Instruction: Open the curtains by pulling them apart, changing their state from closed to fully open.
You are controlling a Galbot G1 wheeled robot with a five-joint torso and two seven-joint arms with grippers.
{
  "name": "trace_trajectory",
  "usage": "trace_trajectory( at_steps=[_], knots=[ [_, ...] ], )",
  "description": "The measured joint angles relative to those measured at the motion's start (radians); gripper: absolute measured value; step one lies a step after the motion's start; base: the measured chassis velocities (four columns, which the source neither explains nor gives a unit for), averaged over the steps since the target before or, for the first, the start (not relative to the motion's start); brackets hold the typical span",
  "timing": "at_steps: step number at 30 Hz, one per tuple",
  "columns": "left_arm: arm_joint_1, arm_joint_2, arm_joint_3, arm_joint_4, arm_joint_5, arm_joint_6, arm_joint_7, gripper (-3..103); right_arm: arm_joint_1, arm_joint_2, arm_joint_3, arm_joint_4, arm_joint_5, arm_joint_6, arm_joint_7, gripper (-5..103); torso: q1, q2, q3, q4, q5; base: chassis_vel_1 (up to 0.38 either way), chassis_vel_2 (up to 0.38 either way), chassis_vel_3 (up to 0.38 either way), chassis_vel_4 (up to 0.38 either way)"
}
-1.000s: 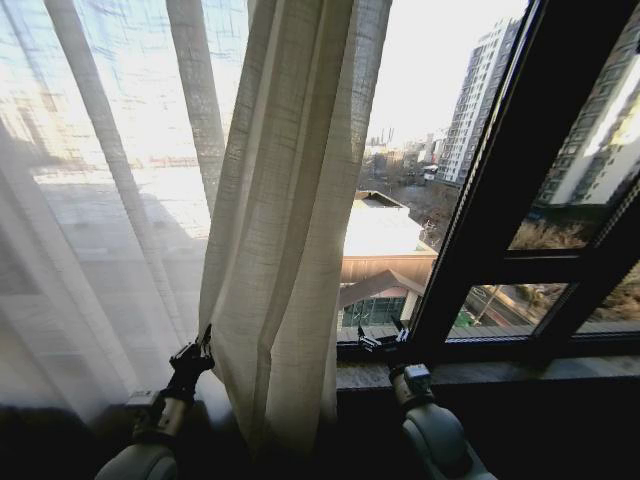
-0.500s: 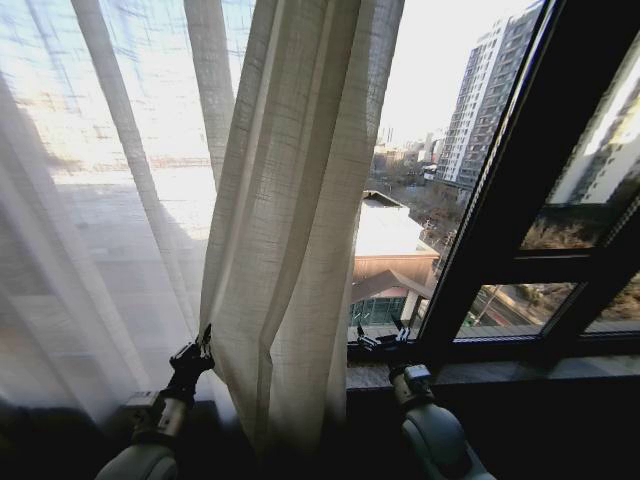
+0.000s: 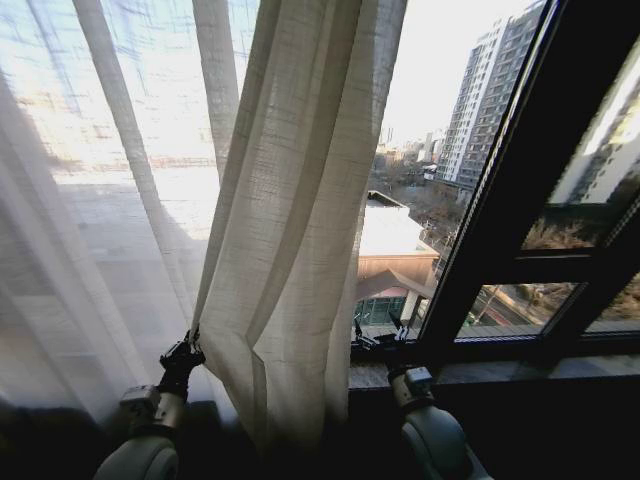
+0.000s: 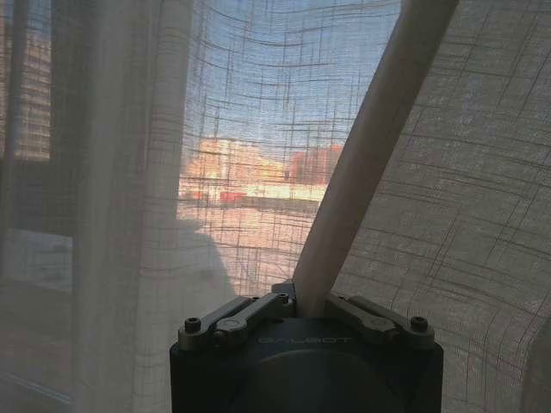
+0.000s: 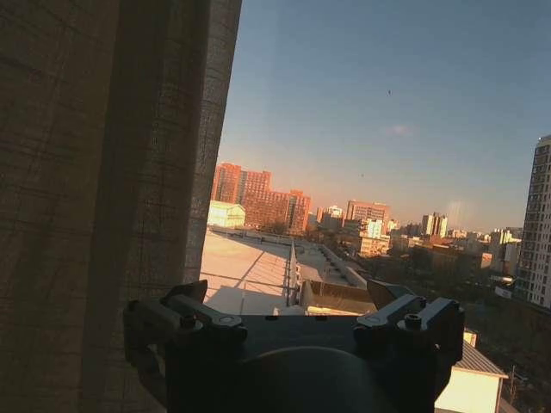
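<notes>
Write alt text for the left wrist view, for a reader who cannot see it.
The left gripper is shut on a thick fold of the sheer cream curtains, which rises slanting from between its fingers. Sunlit buildings and blue sky show through the translucent weave behind.

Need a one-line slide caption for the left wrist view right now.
Left gripper jaws shut on a pleat of the sheer curtain.

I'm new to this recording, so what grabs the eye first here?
The bunched cream curtain hanging down the middle, with sheer folds spreading to the left and bare glass showing city towers to the right. The left pincer is shut on a curtain fold at its lower left edge, while the right pincer sits open by the dark window frame.
</notes>
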Motion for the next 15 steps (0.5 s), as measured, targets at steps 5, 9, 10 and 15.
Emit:
trace_trajectory(
  at_steps=[5,9,10,15],
  knots=[
    [0.018,-0.005,-0.034,0.001,0.005,0.016,-0.039,0,0.002,0.005,-0.011,-0.006,0.000,0.001,-0.003,100,0.000,0.000,0.000,0.0004,0.0000,0.000,0.000,0.000,0.000],
    [0.036,-0.003,-0.012,-0.038,0.010,0.020,0.040,12,0.008,0.008,-0.024,-0.008,0.000,0.001,-0.004,100,0.000,0.000,0.000,0.0001,-0.0001,0.000,0.000,0.000,0.000],
    [0.041,0.000,-0.008,-0.048,0.017,0.020,0.089,12,0.009,0.007,-0.024,-0.008,0.001,0.001,-0.004,100,0.000,0.000,0.000,0.0001,-0.0001,0.000,0.000,0.000,0.000],
    [0.064,0.019,0.001,-0.076,0.026,0.018,0.330,28,0.008,0.001,-0.016,-0.008,0.003,0.001,-0.003,100,0.000,0.000,0.000,0.0000,0.0001,0.000,0.000,0.000,0.000]
  ],
)
